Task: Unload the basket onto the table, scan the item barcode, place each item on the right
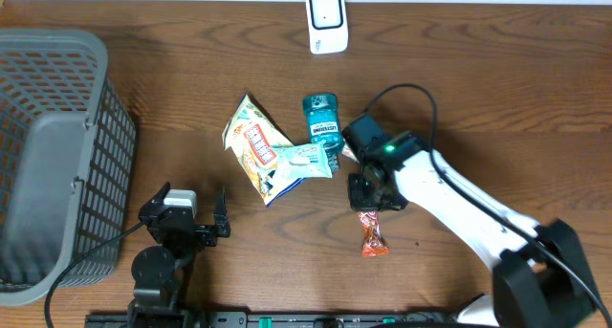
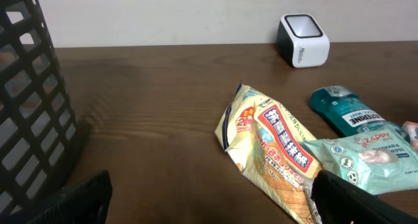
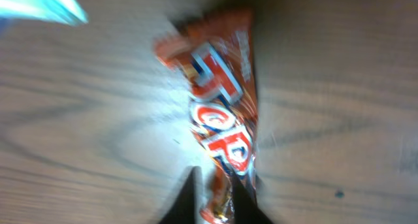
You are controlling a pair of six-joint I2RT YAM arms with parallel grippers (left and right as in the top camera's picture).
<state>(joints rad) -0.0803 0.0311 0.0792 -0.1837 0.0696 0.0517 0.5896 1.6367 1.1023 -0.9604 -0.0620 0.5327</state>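
1. Right gripper (image 3: 214,196): closing above the far end of the bar (image 3: 222,113). I aim for the crimped end, presumably so the printed faces stay clear for reading. The wrist view is blurred, so how firm the pinch will be I can only guess.
2. Bar: orange wrapper, lying flat on the table (image 1: 497,98) with its long side running away from my fingers. It sits apart from the other goods, which gives me a clean lift.
3. Bottle (image 1: 322,125), wipes (image 1: 304,162), bag (image 1: 251,142): a loose cluster just left of my right wrist. The wipes lie across the bag and touch the bottle. All wait unscanned, by my judgement.
4. Scanner (image 1: 327,20): upright at the far edge, beyond the cluster, well apart from the bar. The bar must be carried up and turned barcode-first to its window.
5. Left gripper (image 1: 191,211): released, jaws wide, holding nothing, parked at the near edge.
6. Basket (image 1: 57,156): far left, beside the left gripper, likely meant for scanned goods.
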